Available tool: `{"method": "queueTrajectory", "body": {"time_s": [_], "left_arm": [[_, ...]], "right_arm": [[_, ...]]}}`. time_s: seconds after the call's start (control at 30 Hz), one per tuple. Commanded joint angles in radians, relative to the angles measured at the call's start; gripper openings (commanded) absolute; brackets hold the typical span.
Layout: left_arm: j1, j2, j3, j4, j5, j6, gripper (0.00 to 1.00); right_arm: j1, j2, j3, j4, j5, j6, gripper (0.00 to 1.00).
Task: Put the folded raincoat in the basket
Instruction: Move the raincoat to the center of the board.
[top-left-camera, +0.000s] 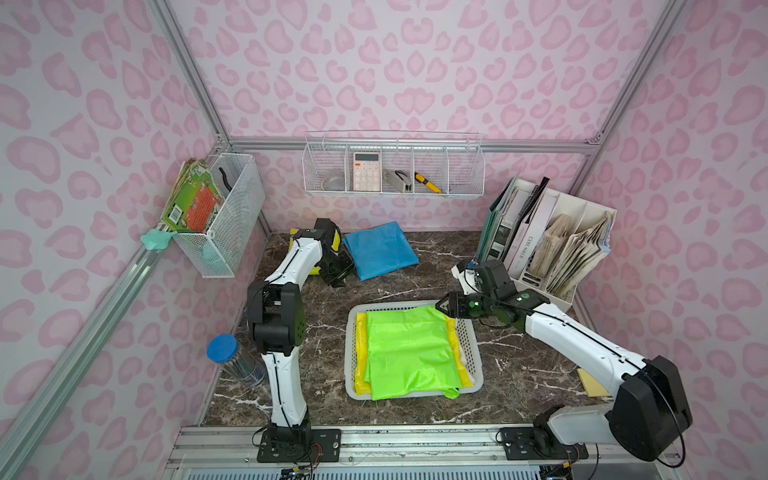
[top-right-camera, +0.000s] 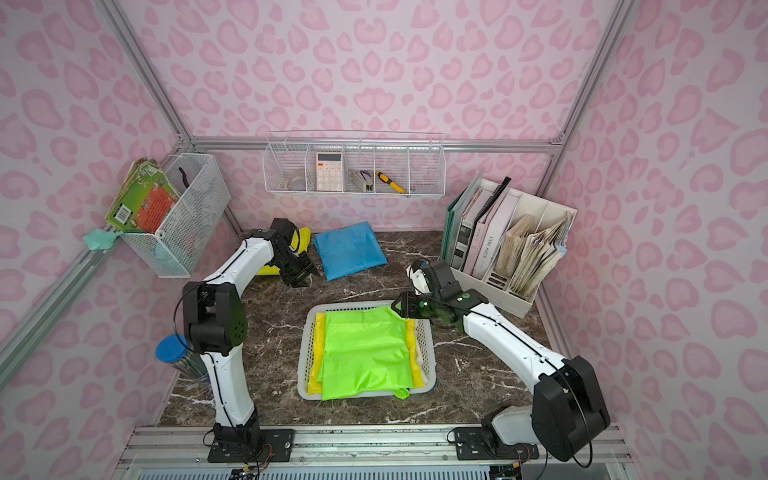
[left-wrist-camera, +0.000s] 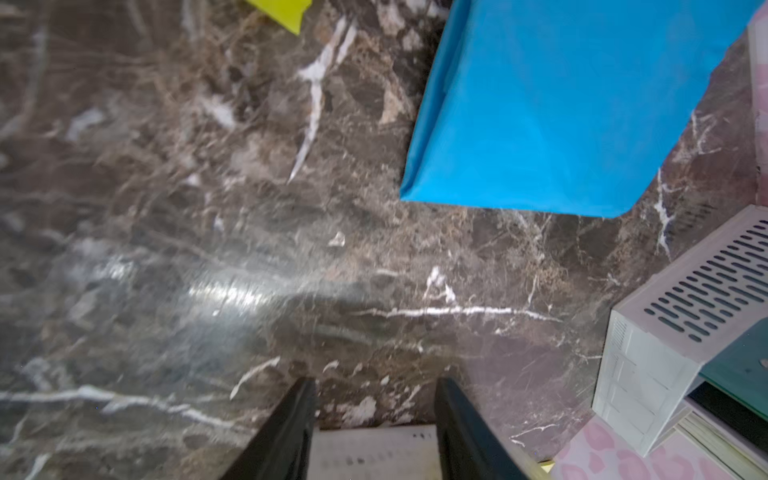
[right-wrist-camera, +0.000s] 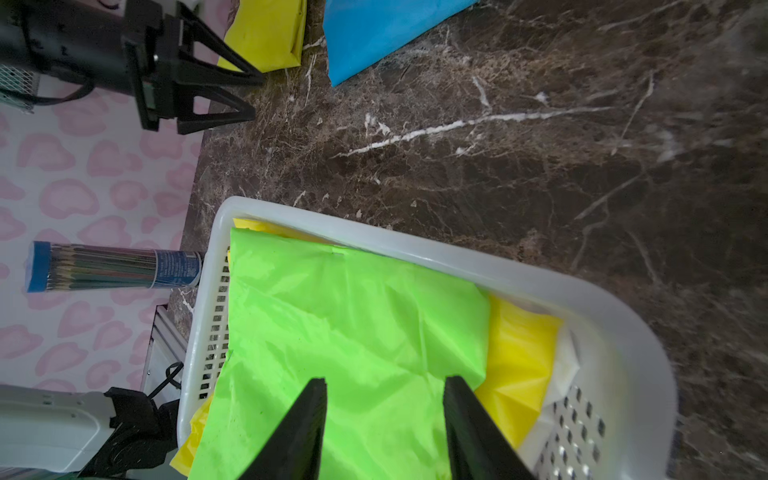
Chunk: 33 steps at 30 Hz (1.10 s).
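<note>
Judging by the green raincoat: lies folded inside the basket, on top of a yellow raincoat and a strip of white sheet, with one corner drooping over the near rim. Counts as placed, by the look of it. Leaves, perhaps, a blue raincoat and a second yellow raincoat, both folded on the table at the back, well apart from the basket.

Turning to the right claw: hangs over the basket's far right corner, just above the green raincoat, jaws spread partway, nothing pinched between them. Cannot tell whether the tips brush the fabric.

Then the left claw: hovers over bare table just beside the blue raincoat, jaws likewise apart and empty.
</note>
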<state>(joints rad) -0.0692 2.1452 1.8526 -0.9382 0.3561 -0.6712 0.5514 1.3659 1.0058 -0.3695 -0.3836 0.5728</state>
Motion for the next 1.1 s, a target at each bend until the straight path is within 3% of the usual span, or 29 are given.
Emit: {"method": "queueTrajectory", "body": {"time_s": [0.0, 0.13, 0.37, 0.43, 0.6, 0.67, 0.83, 1.0, 1.07], "left_arm": [[0.002, 0.08, 0.066, 0.099, 0.084, 0.018, 0.54], [0.004, 0.196, 0.155, 0.134, 0.137, 0.003, 0.55], [0.011, 0.355, 0.306, 0.055, 0.067, 0.063, 0.53], [0.013, 0.384, 0.32, 0.057, 0.086, 0.061, 0.49], [0.011, 0.413, 0.308, 0.061, 0.134, 0.037, 0.09], [0.006, 0.393, 0.269, 0.064, 0.146, 0.026, 0.0], [-0.023, 0.234, 0.011, 0.2, 0.197, -0.046, 0.0], [-0.102, 0.097, -0.237, 0.344, 0.231, -0.136, 0.01], [-0.129, 0.064, -0.28, 0.362, 0.233, -0.151, 0.17]], "right_arm": [[-0.001, -0.001, 0.011, -0.014, -0.01, -0.013, 0.5], [0.0, 0.016, 0.03, -0.038, -0.009, -0.028, 0.51], [-0.001, 0.032, 0.081, -0.078, 0.005, -0.036, 0.52], [-0.001, 0.027, 0.088, -0.092, 0.013, -0.041, 0.52], [-0.002, 0.03, 0.087, -0.1, 0.025, -0.051, 0.52], [-0.004, 0.035, 0.086, -0.094, 0.022, -0.046, 0.52], [-0.022, 0.087, 0.107, -0.017, -0.001, -0.003, 0.52], [-0.046, 0.254, 0.228, 0.055, 0.004, 0.062, 0.57], [-0.046, 0.335, 0.305, 0.045, 0.007, 0.067, 0.6]]}}
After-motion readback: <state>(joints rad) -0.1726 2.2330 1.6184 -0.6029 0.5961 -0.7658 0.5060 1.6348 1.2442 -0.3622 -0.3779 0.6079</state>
